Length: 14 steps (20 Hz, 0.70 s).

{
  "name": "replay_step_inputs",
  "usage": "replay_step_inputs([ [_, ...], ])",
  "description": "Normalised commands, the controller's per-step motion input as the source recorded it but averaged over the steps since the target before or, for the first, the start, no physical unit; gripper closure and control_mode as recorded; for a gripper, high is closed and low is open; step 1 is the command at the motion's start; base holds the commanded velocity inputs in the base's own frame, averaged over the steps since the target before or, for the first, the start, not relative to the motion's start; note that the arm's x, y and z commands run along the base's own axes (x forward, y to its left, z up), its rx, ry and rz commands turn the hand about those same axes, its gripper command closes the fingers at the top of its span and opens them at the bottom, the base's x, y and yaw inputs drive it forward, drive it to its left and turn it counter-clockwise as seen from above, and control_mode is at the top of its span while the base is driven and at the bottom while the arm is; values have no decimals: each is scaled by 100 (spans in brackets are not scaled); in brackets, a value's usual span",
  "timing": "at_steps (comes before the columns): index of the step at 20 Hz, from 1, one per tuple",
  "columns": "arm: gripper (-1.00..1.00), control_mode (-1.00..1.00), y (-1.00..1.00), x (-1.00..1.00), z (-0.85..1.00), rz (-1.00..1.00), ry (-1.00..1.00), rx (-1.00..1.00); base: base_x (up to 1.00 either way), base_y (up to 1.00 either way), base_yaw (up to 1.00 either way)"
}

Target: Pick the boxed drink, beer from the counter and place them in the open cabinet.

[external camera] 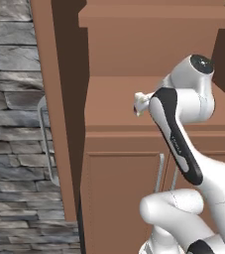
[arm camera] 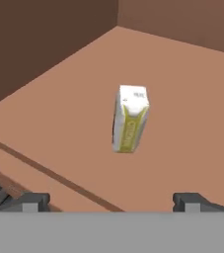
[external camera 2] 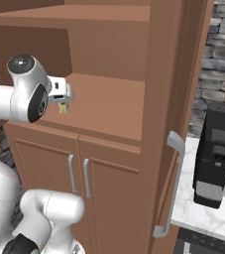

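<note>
The boxed drink (arm camera: pixel 129 118), a small white carton with yellow markings, stands upright on the shelf floor of the open cabinet (arm camera: pixel 182 99), free of any grip. My gripper (arm camera: pixel 111 201) is open and pulled back from it, near the shelf's front edge, with a fingertip low at each side and nothing between them. From the base, the reddish-brown cabinet niche (external camera: pixel 119 99) (external camera 2: pixel 109 109) lies behind my arm's upper joints. A strip of the white marbled counter (external camera 2: pixel 208 216) is at the far right. The beer is out of view.
The cabinet's doors swing out with silver bar handles (external camera: pixel 45 144) (external camera 2: pixel 172 183). Below the niche are two shut lower doors (external camera 2: pixel 79 173). A dark coffee machine (external camera 2: pixel 215 154) stands on the counter. Grey stone wall (external camera: pixel 10 124) is at the left.
</note>
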Motion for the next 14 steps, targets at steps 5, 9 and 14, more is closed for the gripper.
replay_step_inputs([
  [5, -100, -100, -23, -89, 2, 0, -11, 0, 0, 0, 0],
  [9, -100, -100, -1, -71, 0, -1, -5, 0, 0, 0, 0],
  [14, -100, -100, 0, -59, 0, 0, -3, 0, 0, 0, 0],
])
